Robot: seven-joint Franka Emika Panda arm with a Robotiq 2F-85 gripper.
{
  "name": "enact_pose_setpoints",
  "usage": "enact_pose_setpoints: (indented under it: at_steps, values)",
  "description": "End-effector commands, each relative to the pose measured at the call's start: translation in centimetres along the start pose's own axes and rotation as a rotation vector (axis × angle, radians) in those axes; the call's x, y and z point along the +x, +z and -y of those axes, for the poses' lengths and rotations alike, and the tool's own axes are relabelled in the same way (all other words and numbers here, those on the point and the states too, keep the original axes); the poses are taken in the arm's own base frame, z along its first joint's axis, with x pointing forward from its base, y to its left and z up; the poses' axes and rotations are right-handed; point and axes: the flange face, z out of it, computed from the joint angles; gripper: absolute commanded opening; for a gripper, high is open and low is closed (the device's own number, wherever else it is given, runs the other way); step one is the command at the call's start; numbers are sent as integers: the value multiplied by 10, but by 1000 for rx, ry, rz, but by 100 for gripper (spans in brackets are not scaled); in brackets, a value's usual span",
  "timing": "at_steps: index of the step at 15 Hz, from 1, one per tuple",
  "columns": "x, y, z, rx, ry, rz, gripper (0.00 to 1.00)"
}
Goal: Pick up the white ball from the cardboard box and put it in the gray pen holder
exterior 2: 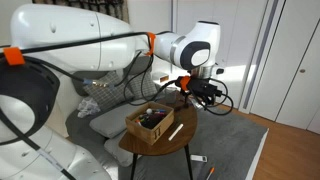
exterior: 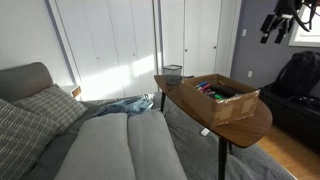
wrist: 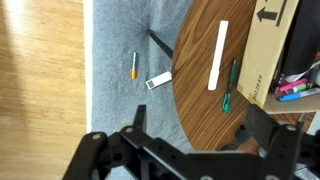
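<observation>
An open cardboard box (exterior: 222, 98) stands on the round wooden table (exterior: 250, 128) and holds coloured markers. It also shows in an exterior view (exterior 2: 150, 122) and at the right edge of the wrist view (wrist: 275, 45). No white ball shows in any view. The gray mesh pen holder (exterior: 172, 73) stands at the table's far end. My gripper (wrist: 197, 122) is open and empty. It hangs high above the table beside the box, as both exterior views show (exterior: 276, 24) (exterior 2: 205, 88).
A white strip (wrist: 218, 55) and a green pen (wrist: 229, 85) lie on the table beside the box. An orange pen (wrist: 134, 66) and a small white item (wrist: 158, 81) lie on the gray carpet. A gray sofa (exterior: 90, 140) stands next to the table.
</observation>
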Motion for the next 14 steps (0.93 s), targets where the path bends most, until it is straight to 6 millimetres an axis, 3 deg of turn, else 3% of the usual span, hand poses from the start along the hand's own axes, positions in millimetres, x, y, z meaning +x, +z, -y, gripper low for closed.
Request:
enact_pose_setpoints:
  at_steps: [1, 5, 10, 14]
  values:
    - [0, -1, 0, 0, 0, 1, 100]
    - [25, 29, 43, 28, -79, 59, 100]
    - [58, 67, 120, 78, -244, 123, 100]
    - [70, 84, 158, 65, -325, 129, 100]
